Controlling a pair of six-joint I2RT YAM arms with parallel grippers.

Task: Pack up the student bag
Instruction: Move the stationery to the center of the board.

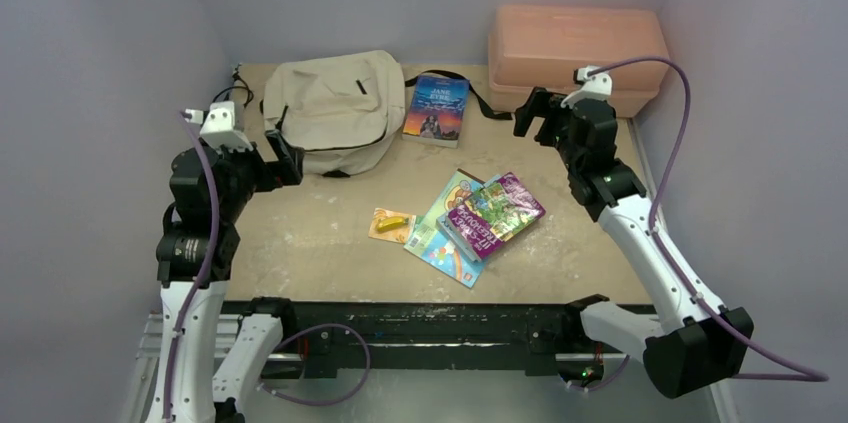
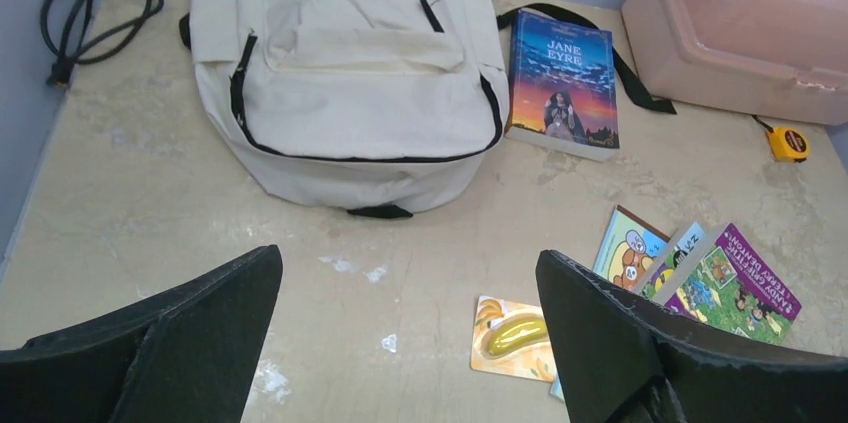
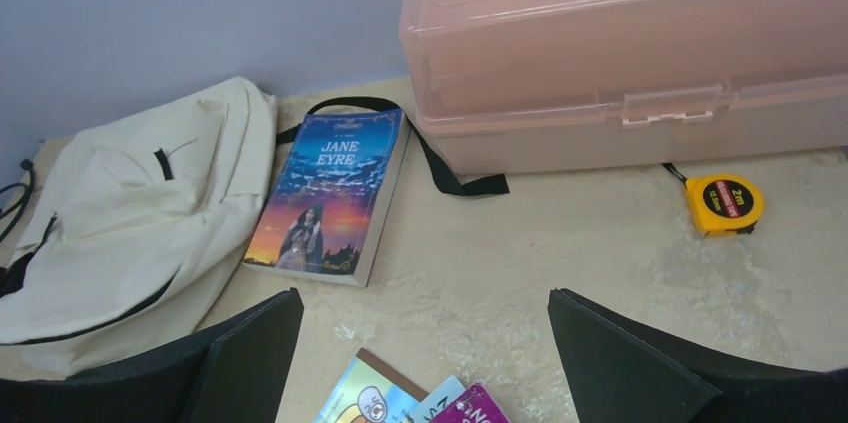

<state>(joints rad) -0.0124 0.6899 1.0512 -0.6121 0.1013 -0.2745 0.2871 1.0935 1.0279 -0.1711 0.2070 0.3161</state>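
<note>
Left wrist view, nearest first: left gripper (image 2: 408, 273) spread wide and empty, poised over bare table (image 2: 150, 223), probably held back to survey before reaching. Just below and to its right, a small card with a yellow banana (image 2: 512, 335); further right, a fanned pile of picture books (image 2: 700, 278), overlapping, each with an exposed edge to grab. Straight ahead, well apart from the fingers, the backpack (image 2: 350, 93), lying flat with its front pocket up and black zipper lines showing; impossible to tell whether fully zipped, so likely needing to be opened before anything goes in. Touching its right side, a paperback novel (image 2: 562, 83), with a black strap (image 2: 640, 88) trailing out beside it. Far right, a tape measure (image 2: 787, 141) and a pink box (image 2: 750, 23); far left, a coiled cable (image 2: 95, 8). Seen from the right wrist: right gripper (image 3: 425, 303) likewise wide open and holding nothing, picture books just beneath, novel ahead-left, backpack beyond that, tape measure ahead-right just beside the box.
</note>
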